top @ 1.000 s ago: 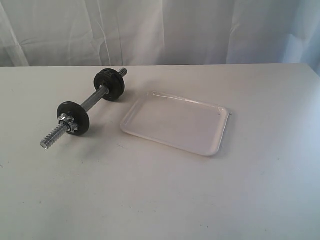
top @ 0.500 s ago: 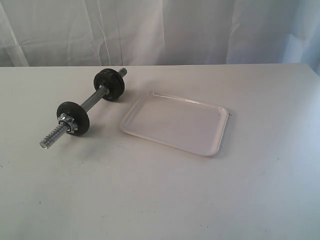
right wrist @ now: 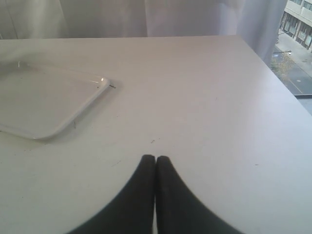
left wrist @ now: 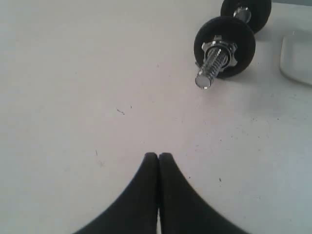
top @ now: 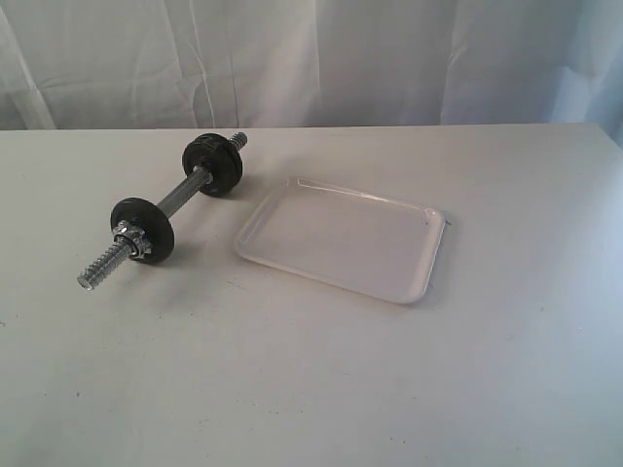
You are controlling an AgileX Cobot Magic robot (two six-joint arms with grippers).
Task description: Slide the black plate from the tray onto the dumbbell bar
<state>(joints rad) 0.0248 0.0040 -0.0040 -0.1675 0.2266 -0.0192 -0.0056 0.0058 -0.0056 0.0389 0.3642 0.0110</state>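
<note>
Both tools were clenched on nothing: left gripper (left wrist: 158,156) and right gripper (right wrist: 155,157) hung over the bare white table (top: 311,389). The shallow white rectangular tray (top: 343,236) held no disc. The short chrome threaded dumbbell bar (top: 180,197) lay just beside it. Its far black plate (top: 212,163) had no collar I could see. Its near black plate (top: 143,227) sat behind a chrome nut (top: 131,240). I judged the risk to be a nudge rolling the bar, so the uncollared far plate slips off.

Tray (right wrist: 44,100) and far black disc (left wrist: 261,12) partly beyond the wrist views' edges.
</note>
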